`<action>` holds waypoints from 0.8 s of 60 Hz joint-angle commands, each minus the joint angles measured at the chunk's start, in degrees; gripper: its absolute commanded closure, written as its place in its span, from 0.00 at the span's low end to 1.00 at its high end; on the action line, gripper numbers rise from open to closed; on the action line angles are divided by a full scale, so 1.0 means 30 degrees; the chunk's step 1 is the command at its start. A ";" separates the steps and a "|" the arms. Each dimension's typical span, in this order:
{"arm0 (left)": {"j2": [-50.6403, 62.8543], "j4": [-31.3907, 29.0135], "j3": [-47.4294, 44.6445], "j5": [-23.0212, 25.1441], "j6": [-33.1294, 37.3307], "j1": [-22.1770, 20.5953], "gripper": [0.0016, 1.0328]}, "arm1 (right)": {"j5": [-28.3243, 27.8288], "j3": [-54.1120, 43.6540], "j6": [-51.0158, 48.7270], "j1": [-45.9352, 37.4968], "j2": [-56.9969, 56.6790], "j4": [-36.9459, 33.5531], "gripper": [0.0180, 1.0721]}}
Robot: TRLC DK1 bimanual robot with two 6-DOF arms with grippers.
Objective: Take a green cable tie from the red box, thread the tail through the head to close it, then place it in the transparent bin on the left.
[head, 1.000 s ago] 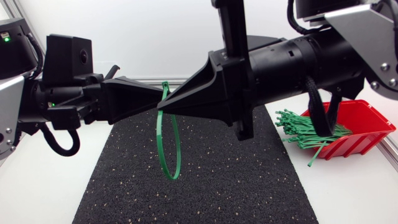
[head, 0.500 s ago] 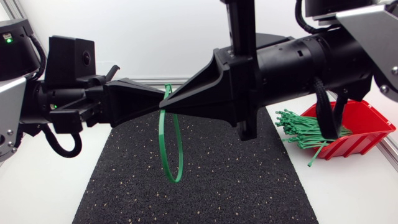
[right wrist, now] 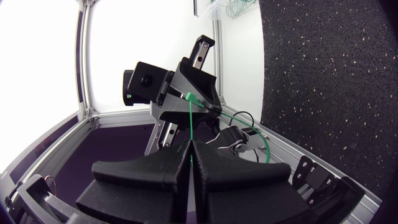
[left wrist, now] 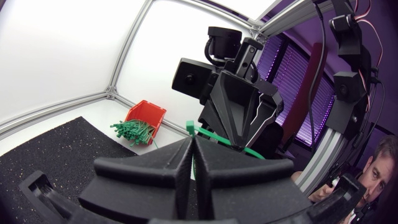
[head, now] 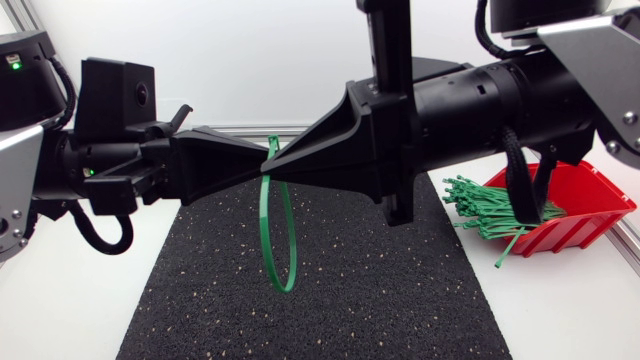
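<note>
Compared with one second ago, both grippers and the tie between them have drifted a little toward my right side and slightly lower in the head view, and the hanging loop has swung along with them. The left gripper [head: 262,169] has its two wedge fingers pressed together, with no gap that I can see, and it pinches the green cable tie [head: 279,238] near the head end. The right gripper [head: 284,167] is closed in the same way. In the right wrist view a thin green strap comes out from between its fingertips and runs straight ahead to the other gripper. The two tips stand nose to nose, almost touching, high above the black mat [head: 330,300]. I judge they are held so close because threading needs the tail and the head to be kept in one line, with each arm fixing one end. The rest of the tie hangs below them as a long narrow loop, free in the air and apart from the mat, so the tail seems to be already through the head, or just entering it. I cannot tell how far it is pulled. The red box [head: 592,203] sits well apart under the right arm, with the spare ties [head: 488,205] spilling over its front edge. The transparent bin I cannot find with certainty in any view.
</note>
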 commanded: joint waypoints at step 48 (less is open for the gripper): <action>-0.1191 -0.0070 -0.0614 -0.0205 -0.0616 -0.0929 0.97 | -0.0077 0.1191 0.1468 -0.1167 0.1084 0.0424 0.95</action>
